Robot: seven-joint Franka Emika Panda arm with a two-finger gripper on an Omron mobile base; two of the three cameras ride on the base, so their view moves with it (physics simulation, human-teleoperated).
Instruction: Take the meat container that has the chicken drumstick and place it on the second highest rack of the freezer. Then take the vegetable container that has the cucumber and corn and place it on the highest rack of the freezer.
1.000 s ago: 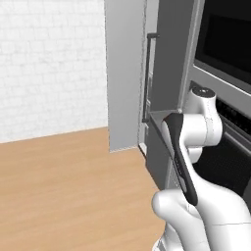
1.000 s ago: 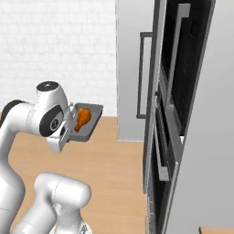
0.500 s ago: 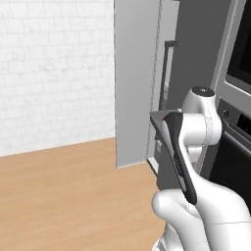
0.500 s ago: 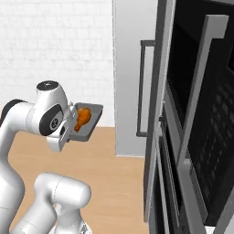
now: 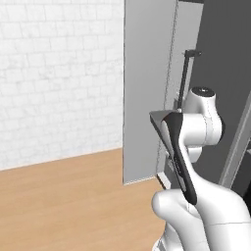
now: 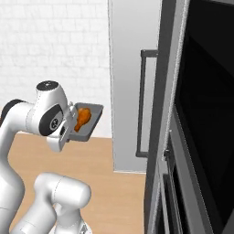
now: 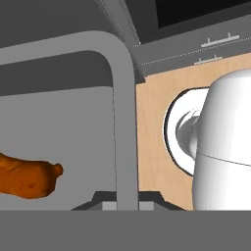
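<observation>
So in the right base view, going from the left, the white arm (image 6: 32,123) was folded up with its wrist at about chest height, and the pincer (image 6: 68,132) was clenched on the near rim of the meat container (image 6: 93,119), a shallow grey tray held out toward the grey unit. The chicken drumstick (image 6: 81,118) was lying inside that tray, orange-brown and quite a bit smaller than the tray itself. Behind all that was a white brick wall (image 6: 55,45) and a wooden floor (image 6: 114,192). Further right stood the freezer (image 6: 132,68), a tall grey thing with its flat door open and a long dark bar handle (image 6: 142,105) running vertically down it. Right of the freezer, close to the camera, was the black-windowed oven (image 6: 205,114). In the left base view the same brick wall sat on the left, then the freezer door, then the arm partly blocking it with the tray's edge poking out at the wrist. The hand view looked straight down the tray: the drumstick (image 7: 27,179) at lower left on the grey tray floor, the tray's rounded rim (image 7: 125,122) curving past it, wood floor to its right.
</observation>
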